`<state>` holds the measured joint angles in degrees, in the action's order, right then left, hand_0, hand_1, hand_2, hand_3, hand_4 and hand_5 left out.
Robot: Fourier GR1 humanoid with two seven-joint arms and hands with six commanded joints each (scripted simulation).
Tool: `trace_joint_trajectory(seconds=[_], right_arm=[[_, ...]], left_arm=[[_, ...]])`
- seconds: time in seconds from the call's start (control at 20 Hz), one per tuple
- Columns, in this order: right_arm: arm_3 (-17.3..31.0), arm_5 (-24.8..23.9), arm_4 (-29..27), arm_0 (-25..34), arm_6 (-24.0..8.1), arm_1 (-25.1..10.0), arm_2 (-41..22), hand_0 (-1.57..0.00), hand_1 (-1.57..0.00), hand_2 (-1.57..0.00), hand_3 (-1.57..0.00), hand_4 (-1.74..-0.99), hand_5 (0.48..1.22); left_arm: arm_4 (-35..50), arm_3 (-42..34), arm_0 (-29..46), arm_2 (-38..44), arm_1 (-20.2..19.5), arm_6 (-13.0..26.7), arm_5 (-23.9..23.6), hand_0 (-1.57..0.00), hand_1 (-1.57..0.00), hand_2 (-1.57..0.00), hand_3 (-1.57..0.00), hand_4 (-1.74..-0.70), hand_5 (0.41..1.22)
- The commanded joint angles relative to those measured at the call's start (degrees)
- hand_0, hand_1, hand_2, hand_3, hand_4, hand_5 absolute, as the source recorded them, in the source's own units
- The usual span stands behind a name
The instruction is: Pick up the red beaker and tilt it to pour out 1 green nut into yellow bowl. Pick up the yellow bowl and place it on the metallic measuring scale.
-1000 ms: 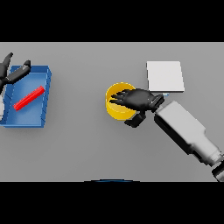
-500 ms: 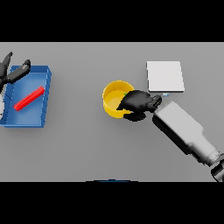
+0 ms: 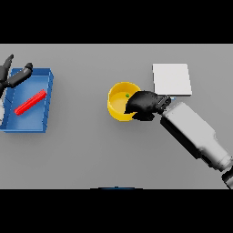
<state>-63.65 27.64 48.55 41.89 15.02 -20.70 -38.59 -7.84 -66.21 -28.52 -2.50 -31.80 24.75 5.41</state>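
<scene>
The yellow bowl (image 3: 119,102) sits mid-table with one small green nut (image 3: 127,95) inside. My right hand (image 3: 144,105) is at the bowl's right rim, its fingers curled over that edge and hiding it. The red beaker (image 3: 30,101) lies on its side in the blue tray (image 3: 47,98) at the far left. My left hand (image 3: 12,76) hovers at the tray's far left corner with its fingers spread, holding nothing. The metallic scale (image 3: 171,78), a pale square plate, lies just right of and beyond the bowl.
Between the tray and the bowl is bare grey table. My right forearm (image 3: 193,133) runs from the lower right up to the bowl, passing close by the scale's near edge.
My right hand's fingers, spread over the bowl a second ago, have curled and drawn back onto its right rim. The bowl has shifted slightly away from me; the beaker and left hand have stayed where they were.
</scene>
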Motion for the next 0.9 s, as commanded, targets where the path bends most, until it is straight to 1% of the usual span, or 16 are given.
trace_joint_trajectory(seconds=[0.0,0.05,0.1,0.15,0.2,0.25,0.3,0.35,0.45,0.5,0.55,0.6,0.65,0.75,0.85], right_arm=[[-0.8,0.9,-0.7,-0.1,0.1,-0.8,0.7,-1.52,-1.52,-1.41,-1.18,-1.724,1.209],[-2.1,1.7,-0.9,-0.1,-1.0,-1.1,0.9,-1.53,-1.53,-1.44,-1.17,-1.727,1.212],[-3.3,2.5,-1.5,0.0,-0.9,-1.7,1.5,-1.54,-1.54,-1.45,-1.17,-1.730,1.214],[-5.3,4.1,-2.2,-0.5,-1.9,-2.8,2.1,-1.55,-1.54,-1.46,-1.16,-1.732,1.215],[-6.6,4.6,-2.3,-0.7,-1.7,-4.0,2.4,-1.55,-1.55,-1.48,-1.16,-1.734,1.216],[-7.7,5.4,-2.6,-0.4,-3.0,-4.4,3.1,-1.55,-1.55,-1.49,-1.15,-1.735,1.217],[-8.2,5.4,-2.6,-0.3,-3.9,-4.8,3.4,-1.56,-1.56,-1.45,-1.20,-1.736,1.218],[-8.9,5.3,-2.3,-0.4,-5.7,-4.8,3.7,-1.56,-1.56,-1.43,-1.22,-1.737,1.219],[-10.7,6.1,-2.4,-0.6,-7.9,-4.5,3.9,-1.56,-1.56,-1.47,-1.19,-1.739,1.219],[-10.9,6.6,-2.5,-0.4,-8.5,-4.0,3.8,-1.57,-1.57,-1.49,-1.18,-1.739,1.219],[-11.3,6.7,-2.8,-0.3,-8.9,-4.0,4.4,-1.57,-1.57,-1.51,-1.18,-1.739,1.219],[-11.4,6.8,-3.3,-0.1,-9.8,-4.6,5.7,-1.52,-1.57,-1.52,-1.18,-1.740,1.219],[-11.0,7.0,-3.2,0.5,-11.3,-4.9,6.4,-1.53,-1.57,-1.52,-1.18,-1.740,1.220],[-10.6,5.6,-3.2,0.5,-11.0,-6.1,7.4,-1.54,-1.57,-1.49,-1.18,-1.740,1.220],[-8.8,3.4,-3.1,1.9,-9.7,-7.4,8.8,-1.55,-1.57,-1.52,-1.17,-1.741,1.220]], left_arm=[[-0.3,-0.1,-0.4,-0.2,-0.1,0.6,0.0,0.00,0.00,0.00,0.00,-0.78,0.704],[-0.5,-0.1,-0.6,-0.5,0.2,0.8,0.0,0.00,0.00,0.00,0.00,-0.77,0.706],[-0.5,-0.5,-0.6,-0.5,0.1,1.0,-0.2,0.00,0.00,0.00,0.00,-0.77,0.706],[-0.5,-1.0,-0.1,-0.5,-0.1,0.9,-0.2,0.00,0.00,0.00,0.00,-0.77,0.707],[-0.3,-1.4,0.2,-0.4,-0.2,0.7,-0.1,0.00,0.00,0.00,0.00,-0.77,0.705],[0.1,-1.7,0.5,-0.3,-0.1,0.7,-0.1,0.00,0.00,0.00,0.00,-0.78,0.702],[0.6,-1.8,0.2,0.0,-0.2,0.8,0.3,0.00,0.00,0.00,0.00,-0.78,0.702],[0.5,-0.7,-0.4,-0.1,0.4,0.7,0.2,0.00,0.00,0.00,0.00,-0.78,0.702],[1.4,-1.1,-0.4,0.6,-0.1,1.4,0.7,0.00,0.00,0.00,0.00,-0.79,0.702],[1.4,-0.7,-0.6,0.6,0.1,0.9,0.6,0.00,0.00,0.00,0.00,-0.80,0.702],[0.9,-0.7,-0.8,0.4,0.0,1.0,0.3,0.00,0.00,0.00,0.00,-0.80,0.704],[1.2,-0.8,-0.5,0.6,0.0,0.6,0.4,0.00,0.00,0.00,0.00,-0.80,0.704],[1.1,-1.3,-0.1,0.5,0.3,0.5,0.0,0.00,0.00,0.00,0.00,-0.81,0.703],[1.6,-0.4,-0.5,0.9,0.3,1.1,0.3,0.00,0.00,0.00,0.00,-0.82,0.717],[1.9,-1.4,-0.2,1.1,0.1,1.8,0.3,0.00,0.00,0.00,0.00,-0.83,0.728]])
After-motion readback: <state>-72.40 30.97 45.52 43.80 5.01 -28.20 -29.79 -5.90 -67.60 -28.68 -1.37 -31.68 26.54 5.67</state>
